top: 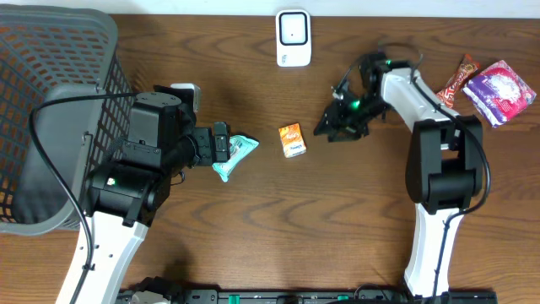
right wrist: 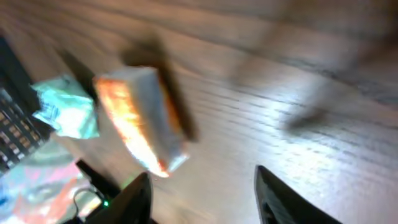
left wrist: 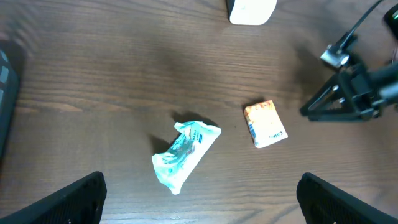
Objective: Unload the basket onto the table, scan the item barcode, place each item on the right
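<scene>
Far left: a dark mesh basket (top: 51, 59) sits on the brown wooden table (top: 354, 219), with the left arm partly over it.

Left gripper (top: 224, 143): jaws spread as wide as they go and holding nothing. It hangs above the table. In the left wrist view both fingers (left wrist: 68, 199) stand well apart at the bottom corners.

Teal packet (top: 238, 154): crumpled and flat on the table, just beside the left gripper's tips and below the gap between them. No contact shows.

Orange box (top: 293, 139): the small carton with the barcode lies flat on the table near the middle, between the teal packet and the right gripper, touching neither. No gripper holds it.

White scanner (top: 293, 38): stands at the far edge of the table, well apart from the box and roughly in line with it.

Right gripper (top: 333, 128): low over the table just right of the box, jaws partly apart and empty. The right wrist view is blurred, but it shows the box ahead of the fingers (right wrist: 134, 199), not between them.

Far right: a red-brown snack bar (top: 460, 76) and a purple packet (top: 499, 91) lie side by side.
</scene>
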`<state>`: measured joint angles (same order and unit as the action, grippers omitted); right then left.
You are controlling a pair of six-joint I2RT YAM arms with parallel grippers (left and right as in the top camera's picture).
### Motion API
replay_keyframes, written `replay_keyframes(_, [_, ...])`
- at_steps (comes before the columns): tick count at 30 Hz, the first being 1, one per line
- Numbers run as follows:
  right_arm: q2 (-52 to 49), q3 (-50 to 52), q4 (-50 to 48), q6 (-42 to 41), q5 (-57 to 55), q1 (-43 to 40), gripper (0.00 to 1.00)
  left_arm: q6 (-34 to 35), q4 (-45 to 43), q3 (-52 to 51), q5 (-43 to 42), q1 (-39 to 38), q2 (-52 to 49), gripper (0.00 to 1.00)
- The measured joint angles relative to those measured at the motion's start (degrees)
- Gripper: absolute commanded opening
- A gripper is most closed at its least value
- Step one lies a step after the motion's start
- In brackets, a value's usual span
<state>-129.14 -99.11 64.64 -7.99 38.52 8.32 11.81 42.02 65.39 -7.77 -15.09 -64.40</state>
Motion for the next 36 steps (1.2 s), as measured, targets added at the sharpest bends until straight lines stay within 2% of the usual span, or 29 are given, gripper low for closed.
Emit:
replay_keyframes(6, [1.6,-1.5,-1.7,0.9,-1.4,3.4,0.62,0.0,0.0,0.0,0.0,0.0,0.0,0.98])
replay_keyframes(10, [1.6,-1.5,-4.5,0.8,-3.3,6.3,0.57,0.0,0.0,0.0,0.0,0.0,0.0,0.98])
replay_keyframes(16, [1.6,-1.0,-6.5,-2.2,-10.3,9.5,0.58,0.0,0.0,0.0,0.0,0.0,0.0,0.98])
replay_keyframes(19, [1.6,1.4,-9.7,-3.1,-11.8,10.3,0.47,0.0,0.0,0.0,0.0,0.0,0.0,0.98])
replay_keyframes(22, [1.6,5.0,-12.6,-3.9,-12.2,11.0,0.43,0.0,0.0,0.0,0.0,0.0,0.0,0.98])
replay_keyframes(23, [1.6,5.7,-13.0,-4.0,-11.6,11.1,0.35,0.0,0.0,0.0,0.0,0.0,0.0,0.98])
replay_keyframes(25, [2.3,6.9,-14.7,-4.7,-11.4,11.5,0.01,0.0,0.0,0.0,0.0,0.0,0.0,0.98])
replay_keyframes(31, [2.7,7.4,-14.9,-5.2,-10.5,12.3,0.01,0.0,0.0,0.0,0.0,0.0,0.0,0.98])
replay_keyframes(36, [2.7,2.2,-8.9,-5.3,-13.5,12.3,0.01,0.0,0.0,0.0,0.0,0.0,0.0,0.98])
